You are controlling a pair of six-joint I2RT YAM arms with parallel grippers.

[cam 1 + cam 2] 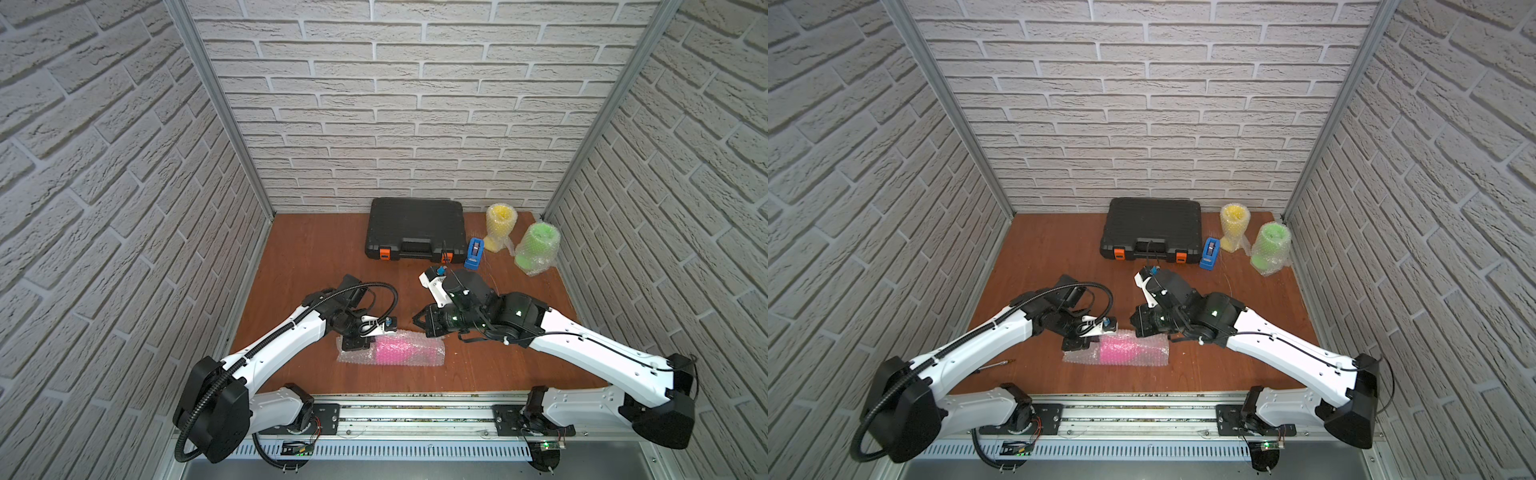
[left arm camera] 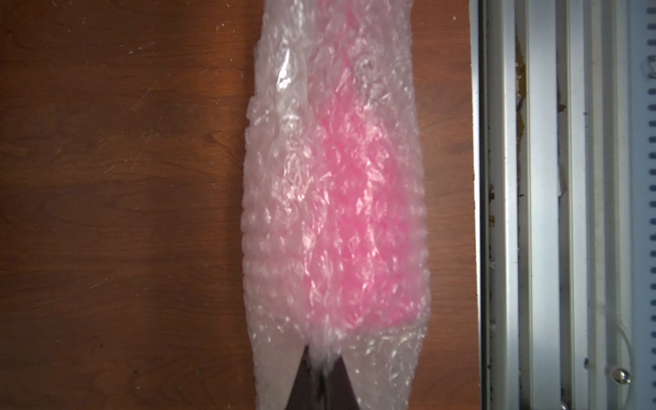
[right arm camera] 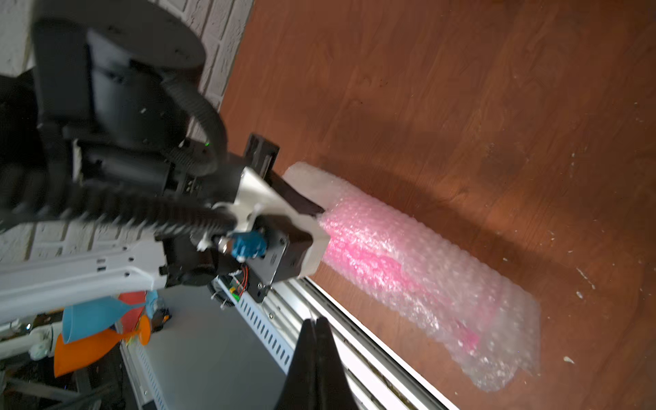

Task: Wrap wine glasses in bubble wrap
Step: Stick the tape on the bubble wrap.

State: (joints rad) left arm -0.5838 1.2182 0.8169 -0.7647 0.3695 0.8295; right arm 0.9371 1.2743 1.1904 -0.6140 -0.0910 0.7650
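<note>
Left claw pinches the wrap rolled around the pink goblet, which lies well in front of the case. Right claw is pressed together, empty. No tape shows, so a slipped pinch could let the roll spring open.

On the tabletop, front and centre: lying goblet inside bubble wrap, left tool pinching its left end, right tool just behind its right end. Against the back wall: case; just right, tape dispenser; further right, far goblet, then near goblet, both upright.
</note>
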